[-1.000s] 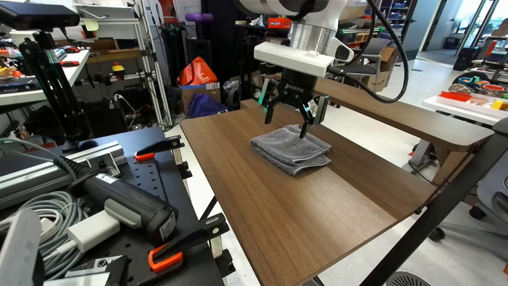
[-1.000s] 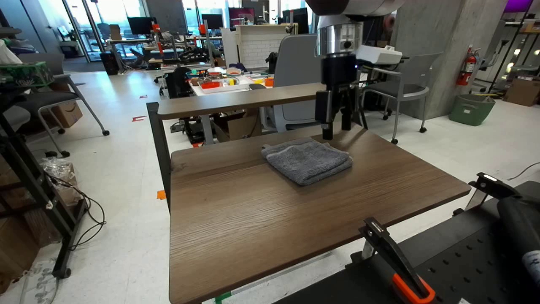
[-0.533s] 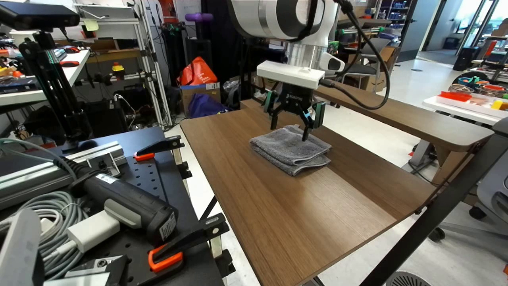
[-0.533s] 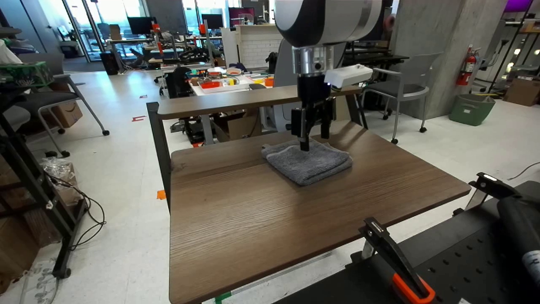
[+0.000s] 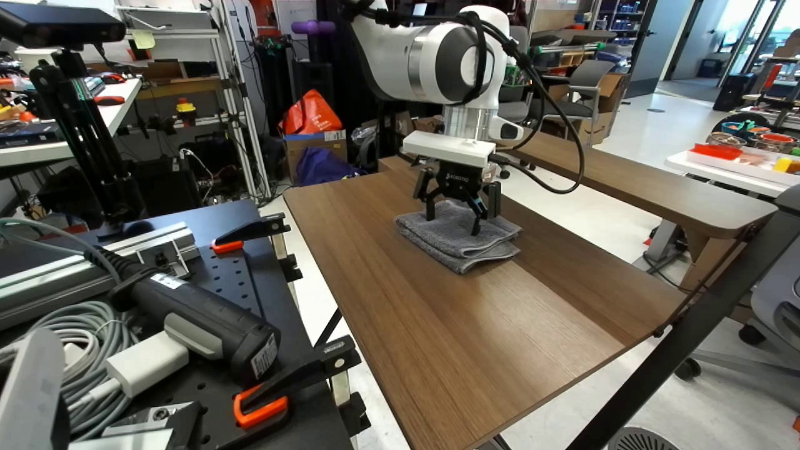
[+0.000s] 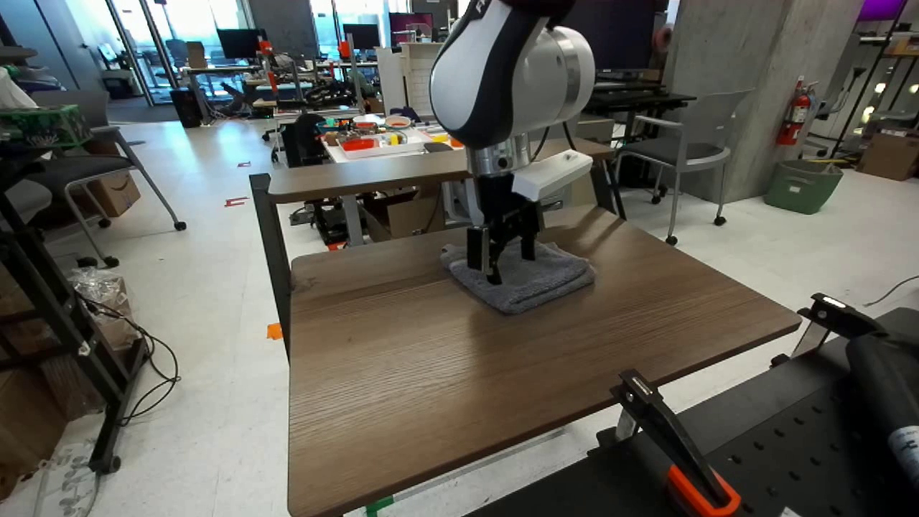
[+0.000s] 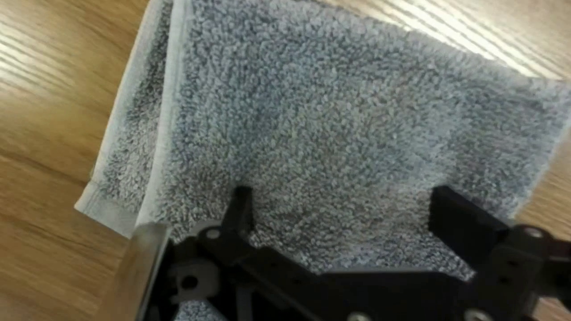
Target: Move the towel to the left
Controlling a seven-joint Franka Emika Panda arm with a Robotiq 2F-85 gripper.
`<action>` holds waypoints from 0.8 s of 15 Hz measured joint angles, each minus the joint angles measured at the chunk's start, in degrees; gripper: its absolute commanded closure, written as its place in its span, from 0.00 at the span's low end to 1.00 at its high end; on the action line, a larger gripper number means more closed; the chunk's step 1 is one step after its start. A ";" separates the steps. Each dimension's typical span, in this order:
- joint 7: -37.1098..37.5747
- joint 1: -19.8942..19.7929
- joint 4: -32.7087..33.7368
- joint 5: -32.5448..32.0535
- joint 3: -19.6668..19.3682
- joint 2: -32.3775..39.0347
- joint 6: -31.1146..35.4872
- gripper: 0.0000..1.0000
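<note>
Leftmost, in an exterior view, an orange-tipped clamp (image 5: 253, 232) sits at the edge of a black board (image 5: 237, 281). Past a gap runs the wooden bench (image 5: 356, 250), and on it, toward its far half, lies the grey towel (image 5: 459, 249), folded flat. Over the towel stands the claw (image 5: 452, 225), spread wide with nothing pinched in it; the fingertips (image 5: 477, 225) look to be down at the cloth, but from here I can't tell how hard they press, if at all.

Cloth like this should be light and limp, with nothing to break, and its looped pile ought to hold well against the fingers (image 7: 241, 214). In the wrist view, the left side is stepped: a pale hem (image 7: 167, 113) with a lower layer (image 7: 142, 116) poking out past it, so a pinch there might catch one layer only. Farther right, the two fingers straddle the middle, where a squeeze should bunch the cloth; I'd press down first so the bottom layers come too. Then a slide, more than a high lift, seems safest against unfolding. Whose left is meant, I can't say.
</note>
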 measured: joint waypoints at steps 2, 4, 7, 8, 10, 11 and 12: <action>-0.10 1.01 3.06 -1.14 0.04 2.14 -0.36 0.00; -0.64 2.58 6.25 -2.27 0.25 4.34 -0.91 0.00; -2.43 5.90 11.50 -4.33 0.69 7.67 -3.19 0.00; -3.24 7.08 13.23 -4.96 0.88 8.49 -4.30 0.00; -5.17 9.32 16.28 -6.21 1.34 10.02 -6.22 0.00; -6.20 10.36 17.62 -6.76 1.52 10.70 -7.05 0.00; -7.25 11.32 18.89 -7.25 1.66 11.36 -7.65 0.00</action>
